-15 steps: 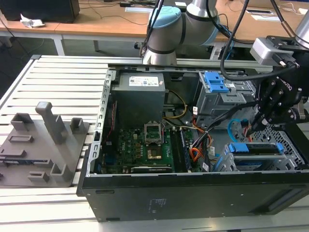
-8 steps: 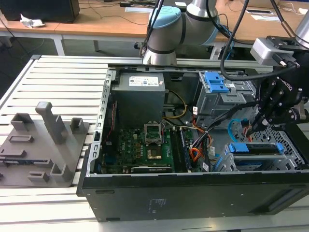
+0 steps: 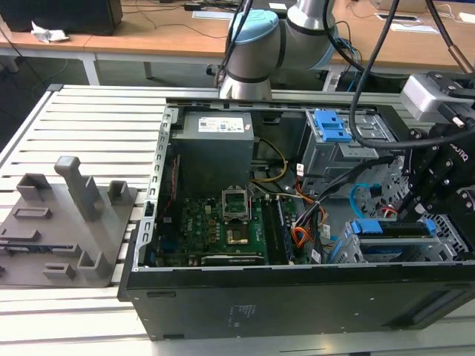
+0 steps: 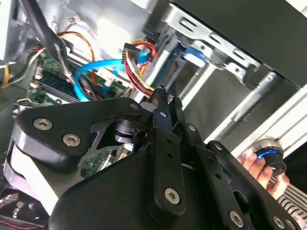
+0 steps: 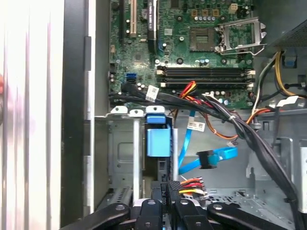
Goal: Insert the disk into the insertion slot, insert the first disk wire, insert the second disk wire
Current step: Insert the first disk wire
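The disk (image 3: pixel 393 228) sits in the insertion slot (image 3: pixel 449 241) at the exterior view's right, so we judge we're on the first disk wire (image 5: pixel 193 182). The gripper (image 5: pixel 170 189) looks pinched closed on its black plug, w/ red/yellow/black leads trailing off. To do this well we'd keep the plug square to the drive's port, push straight w/o twisting, and watch that the loose blue data cable (image 5: pixel 211 158) nearby doesn't get trapped btwn plug and drive.
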Available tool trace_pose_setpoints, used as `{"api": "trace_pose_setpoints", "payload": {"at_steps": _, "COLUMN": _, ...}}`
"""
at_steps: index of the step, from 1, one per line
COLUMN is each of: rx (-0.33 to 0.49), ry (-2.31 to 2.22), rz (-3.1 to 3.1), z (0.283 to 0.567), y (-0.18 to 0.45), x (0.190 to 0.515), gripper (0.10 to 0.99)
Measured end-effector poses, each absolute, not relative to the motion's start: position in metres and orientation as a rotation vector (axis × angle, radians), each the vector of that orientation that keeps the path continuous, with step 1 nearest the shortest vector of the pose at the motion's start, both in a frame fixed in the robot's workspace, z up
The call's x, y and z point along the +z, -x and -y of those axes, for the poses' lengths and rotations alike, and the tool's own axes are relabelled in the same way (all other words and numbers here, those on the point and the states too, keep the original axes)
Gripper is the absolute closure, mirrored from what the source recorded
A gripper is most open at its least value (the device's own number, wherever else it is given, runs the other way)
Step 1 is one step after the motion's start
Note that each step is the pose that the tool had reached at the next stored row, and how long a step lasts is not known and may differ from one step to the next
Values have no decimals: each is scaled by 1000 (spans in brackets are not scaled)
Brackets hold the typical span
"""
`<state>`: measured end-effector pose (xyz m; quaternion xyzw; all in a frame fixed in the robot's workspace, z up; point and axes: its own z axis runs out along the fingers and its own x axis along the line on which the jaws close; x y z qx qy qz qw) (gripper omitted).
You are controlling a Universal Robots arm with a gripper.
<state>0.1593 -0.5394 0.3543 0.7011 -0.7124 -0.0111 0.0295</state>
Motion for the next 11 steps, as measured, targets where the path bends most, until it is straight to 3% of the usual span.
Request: {"api": "trace_pose_setpoints", "payload": {"at_steps": 11, "rx": -36, "ry": -2162, "rz": 2196, "z": 546, "y": -172, "x": 352, "gripper": 918}}
